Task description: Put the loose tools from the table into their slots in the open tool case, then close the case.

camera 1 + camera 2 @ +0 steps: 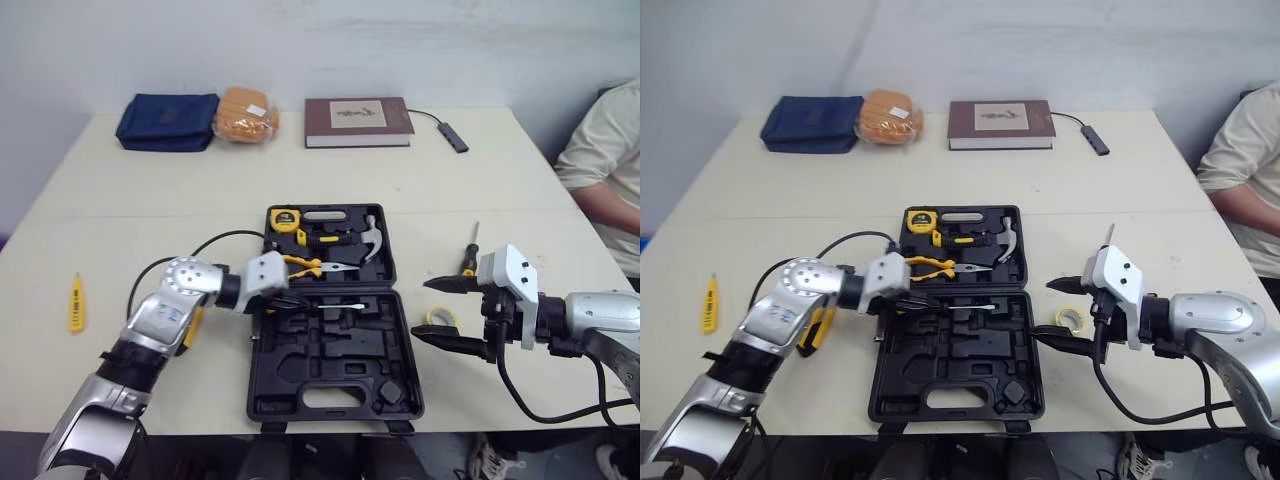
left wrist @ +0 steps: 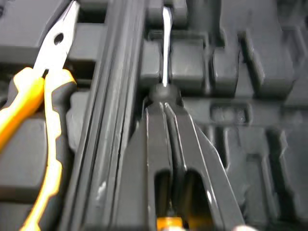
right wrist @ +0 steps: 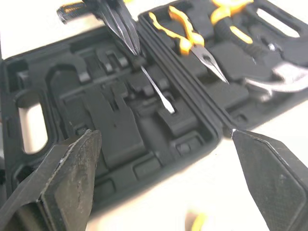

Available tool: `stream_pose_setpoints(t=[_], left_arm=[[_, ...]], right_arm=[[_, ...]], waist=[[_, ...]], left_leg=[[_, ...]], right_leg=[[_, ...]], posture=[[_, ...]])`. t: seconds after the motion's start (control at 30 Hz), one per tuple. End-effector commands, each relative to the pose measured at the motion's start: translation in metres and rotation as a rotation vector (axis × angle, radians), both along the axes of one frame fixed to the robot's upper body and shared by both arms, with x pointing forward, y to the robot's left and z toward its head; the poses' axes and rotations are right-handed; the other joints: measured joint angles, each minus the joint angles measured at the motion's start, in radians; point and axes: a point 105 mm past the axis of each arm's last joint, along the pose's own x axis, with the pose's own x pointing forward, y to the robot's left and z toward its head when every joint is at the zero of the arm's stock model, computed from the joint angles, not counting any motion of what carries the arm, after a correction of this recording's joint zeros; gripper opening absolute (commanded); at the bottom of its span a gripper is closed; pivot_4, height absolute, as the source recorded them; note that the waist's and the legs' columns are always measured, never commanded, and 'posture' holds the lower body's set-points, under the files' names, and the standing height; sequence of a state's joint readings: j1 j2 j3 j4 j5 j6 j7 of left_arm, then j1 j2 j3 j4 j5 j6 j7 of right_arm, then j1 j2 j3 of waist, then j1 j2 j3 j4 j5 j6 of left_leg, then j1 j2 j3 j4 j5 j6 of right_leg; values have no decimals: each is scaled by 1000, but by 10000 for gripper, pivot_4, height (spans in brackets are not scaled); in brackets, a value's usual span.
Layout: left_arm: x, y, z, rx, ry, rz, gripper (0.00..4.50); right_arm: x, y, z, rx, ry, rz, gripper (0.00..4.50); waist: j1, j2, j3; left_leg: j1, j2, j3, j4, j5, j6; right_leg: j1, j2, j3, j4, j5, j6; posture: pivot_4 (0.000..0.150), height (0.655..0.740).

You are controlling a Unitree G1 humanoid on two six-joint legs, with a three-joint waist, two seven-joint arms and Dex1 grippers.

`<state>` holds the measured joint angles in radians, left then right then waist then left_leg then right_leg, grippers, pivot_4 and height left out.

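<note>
Two halves of a black moulded plastic tool case lie open flat near the table's front edge, with much bare table beyond it. The left gripper reaches over the case's left rim. The right gripper hangs beside the right rim, jaws spread wide and empty.

Left wrist view: the jaws are pressed together, empty, by a screwdriver, its thin steel shaft over ribbed slots. Orange-handled pliers lie beyond the hinge ridge.

Right wrist view: the flat blade tip lies over a slot block.
</note>
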<state>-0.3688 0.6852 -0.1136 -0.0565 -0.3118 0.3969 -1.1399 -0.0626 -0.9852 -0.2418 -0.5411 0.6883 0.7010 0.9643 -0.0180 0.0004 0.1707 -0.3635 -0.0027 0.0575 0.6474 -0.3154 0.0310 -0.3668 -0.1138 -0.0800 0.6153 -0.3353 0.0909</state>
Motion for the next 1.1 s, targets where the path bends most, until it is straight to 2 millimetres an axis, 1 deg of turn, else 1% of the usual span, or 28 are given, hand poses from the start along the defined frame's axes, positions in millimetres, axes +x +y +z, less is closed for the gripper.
stream_pose_setpoints(t=[0.03,0.1,0.13,0.17,0.2,0.23,0.27,0.3,0.33,0.37,0.43,0.47,0.5,0.53,0.6,0.67,0.73,0.8,0.87,0.97,1.1], left_arm=[[-16,36,46,-149,-50,164,15803],[-26,64,54,-196,-41,312,25483],[-32,82,54,-197,-36,393,31032],[-37,93,54,-195,-32,443,34858],[-44,111,51,-175,-37,523,40783],[-51,131,48,-163,-42,618,44349],[-58,147,46,-158,-45,695,44779],[-68,168,43,-150,-45,791,44779],[-76,180,42,-146,-45,848,44779],[-80,186,41,-142,-45,878,44779],[-104,227,36,-118,-48,1062,44779],[-118,249,33,-99,-51,1162,44779],[-130,268,30,-80,-52,1244,44779],[-139,279,28,-70,-49,1294,44779],[-153,295,27,-58,-48,1357,44779],[-163,306,28,-34,-59,1391,44779],[-167,313,28,-5,-67,1408,44779],[-167,315,28,-6,-68,1408,44779],[-163,312,29,-10,-67,1390,44779],[-149,299,33,-32,-78,1330,44779],[-128,262,38,-80,-54,1173,44779]], right_arm=[[1,-23,22,3,-55,-70,45000],[1,-39,23,-8,-47,-123,45000],[0,-47,23,-11,-39,-151,45000],[0,-52,24,-13,-35,-169,45000],[-1,-60,24,-11,-26,-199,45000],[-3,-69,25,-11,-20,-230,45000],[-4,-76,25,-12,-15,-257,45000],[-4,-88,25,-22,-10,-297,45000],[-5,-96,25,-30,-7,-321,45000],[-5,-100,24,-35,-6,-333,45000],[-4,-126,25,-56,-6,-413,45000],[-3,-140,25,-66,-9,-459,45000],[-1,-152,24,-79,-12,-498,45000],[-1,-160,23,-89,-14,-525,45000],[0,-173,20,-110,-17,-560,45000],[1,-183,17,-117,-21,-588,45000],[2,-189,15,-117,-22,-608,45000],[2,-191,13,-118,-22,-608,45000],[4,-190,12,-118,-26,-606,45000],[7,-180,14,-89,-44,-607,45000],[9,-145,13,-6,-48,-550,45000]], waist=[[-8,-1,4],[-4,-3,5],[-4,-3,6],[-2,-3,6],[0,-4,7],[3,-4,8],[3,-4,9],[5,-5,10],[8,-5,11],[14,-5,11],[18,-5,12],[19,-4,12],[19,-3,13],[18,-3,13],[19,-2,13],[20,-2,13],[19,-1,14],[16,-1,14],[13,2,15],[13,4,16],[13,5,17]], left_leg=[[-8,0,-2,0,1,0],[-11,-1,-3,1,2,0],[-11,-1,-4,1,2,1],[-11,-2,-5,1,2,1],[-11,-2,-5,1,1,2],[-11,-2,-5,2,1,3],[-10,-2,-5,1,0,3],[-10,-2,-5,2,0,4],[-9,-2,-5,1,-2,5],[-9,-2,-5,2,-3,5],[-8,-2,-5,2,-7,7],[-8,-2,-6,1,-8,4],[-8,-2,-6,1,-8,4],[-8,-2,-5,0,-8,4],[-9,-2,-5,-1,-8,4],[-11,-2,-5,-1,-9,4],[-12,-2,-5,-1,-8,4],[-13,-2,-4,-2,-9,4],[-13,-2,-3,-3,-9,4],[-13,-2,-2,-4,-9,2],[-13,-1,-2,-4,-9,1]], right_leg=[[-6,0,-1,-1,0,0],[-7,0,-4,2,0,0],[-7,0,-5,3,0,0],[-5,0,-5,2,0,1],[-4,0,-5,0,1,1],[-2,0,-6,-5,1,2],[0,0,-6,-9,2,3],[0,0,-6,-10,2,4],[1,0,-6,-11,2,4],[1,0,-6,-11,2,4],[2,0,-5,-12,4,3],[1,0,-5,-13,4,2],[1,0,-5,-14,3,-3],[0,0,-4,-14,2,-6],[-1,0,-4,-15,2,-7],[-5,-1,-4,-15,2,-7],[-8,-1,-4,-15,3,-5],[-8,-1,-3,-14,3,-4],[-8,-1,-2,-14,4,-3],[-9,-1,-2,-13,5,-1],[-10,-1,-2,-12,5,-1]], posture=[[1500,7400],[1500,7400],[1500,7400],[1500,7400],[1500,7400],[1500,7400],[1500,7400],[1500,7400],[1500,7400],[1500,7400],[1500,7400],[1500,7400],[1500,7400],[1500,7400],[1500,7400],[1500,7400],[1500,7400],[1500,7400],[1500,7400],[1500,7400],[1500,7400]])
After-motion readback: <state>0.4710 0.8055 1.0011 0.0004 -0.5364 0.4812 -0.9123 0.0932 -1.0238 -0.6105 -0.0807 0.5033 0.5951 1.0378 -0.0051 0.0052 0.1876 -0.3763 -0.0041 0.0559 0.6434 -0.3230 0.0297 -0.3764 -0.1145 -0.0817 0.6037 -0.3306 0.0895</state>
